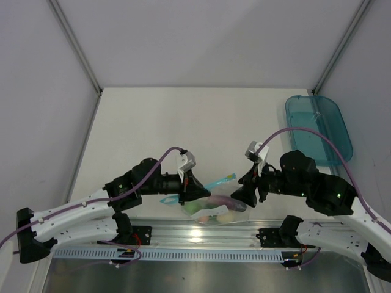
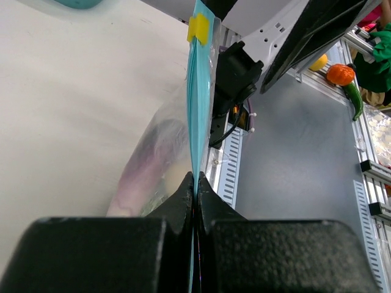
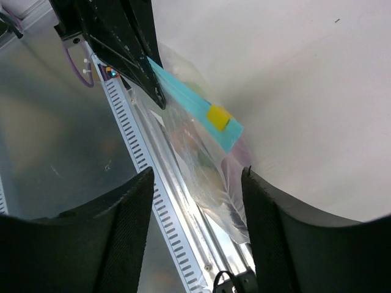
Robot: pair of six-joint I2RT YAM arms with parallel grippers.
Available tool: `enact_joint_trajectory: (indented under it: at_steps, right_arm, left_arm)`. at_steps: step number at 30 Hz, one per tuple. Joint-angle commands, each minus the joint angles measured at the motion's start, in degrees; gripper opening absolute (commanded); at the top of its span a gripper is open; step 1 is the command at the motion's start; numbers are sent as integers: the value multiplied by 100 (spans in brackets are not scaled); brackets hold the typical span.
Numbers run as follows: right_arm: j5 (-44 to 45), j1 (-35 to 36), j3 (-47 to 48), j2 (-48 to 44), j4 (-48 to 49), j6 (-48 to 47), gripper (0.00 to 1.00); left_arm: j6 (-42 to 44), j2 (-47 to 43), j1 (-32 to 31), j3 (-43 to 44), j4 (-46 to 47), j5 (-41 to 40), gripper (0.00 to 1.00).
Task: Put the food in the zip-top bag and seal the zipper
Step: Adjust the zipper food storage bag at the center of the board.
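Note:
The clear zip-top bag (image 1: 214,209) hangs near the table's front edge with the food (image 1: 211,212) inside it: purple, green and pale pieces show through the plastic. My left gripper (image 1: 197,192) is shut on the teal zipper strip (image 1: 219,184) at its left part; in the left wrist view the zipper (image 2: 198,116) runs up from the pinched jaws, a yellow tab (image 2: 198,27) at its far end. My right gripper (image 1: 244,194) is open, beside the bag's right side. In the right wrist view the bag (image 3: 211,183) lies between its fingers.
A teal translucent oval tray (image 1: 317,127) sits at the back right. An aluminium rail (image 1: 201,235) runs along the front edge under the bag. Beyond the table, in the left wrist view, an orange toy (image 2: 339,74) lies on a shelf.

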Motion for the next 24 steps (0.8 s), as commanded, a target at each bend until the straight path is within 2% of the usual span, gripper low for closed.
enact_joint_trajectory:
  at_steps: [1, 5, 8, 10, 11, 12, 13, 16, 18, 19, 24]
  right_arm:
    - [-393, -105, -204, 74, 812, 192, 59]
    - [-640, -324, -354, 223, 1146, 209, 53]
    - [-912, -491, -468, 241, 1365, 262, 40]
    - [-1106, -649, -547, 224, 1463, 341, 22]
    - [-1272, -728, -573, 197, 1541, 367, 1]
    - [-1334, -755, -608, 180, 1577, 394, 0]
    - [-1405, -781, -678, 162, 1621, 420, 0]
    - [-1625, -817, -688, 118, 1683, 403, 0]
    - [-1800, -843, -644, 118, 1691, 359, 0]
    - [-1888, -852, -635, 127, 1709, 359, 0]
    - [-2424, -852, -503, 206, 1753, 271, 0]
  left_arm:
    - [-187, -184, 23, -82, 330, -3, 1]
    - [-205, -246, 23, -126, 331, 14, 0]
    - [-214, -299, 23, -161, 322, 23, 1]
    - [-222, -334, 23, -179, 348, 23, 0]
    - [-231, -351, 23, -205, 366, 58, 0]
    - [-223, -360, 23, -206, 383, 76, 2]
    - [-231, -378, 23, -206, 383, 128, 25]
    - [-188, -387, 23, -153, 558, 164, 71]
    - [-109, -308, 23, 5, 603, 260, 86]
    - [-91, -307, 23, 40, 603, 278, 89]
    - [50, 219, 23, 593, 463, 445, 92]
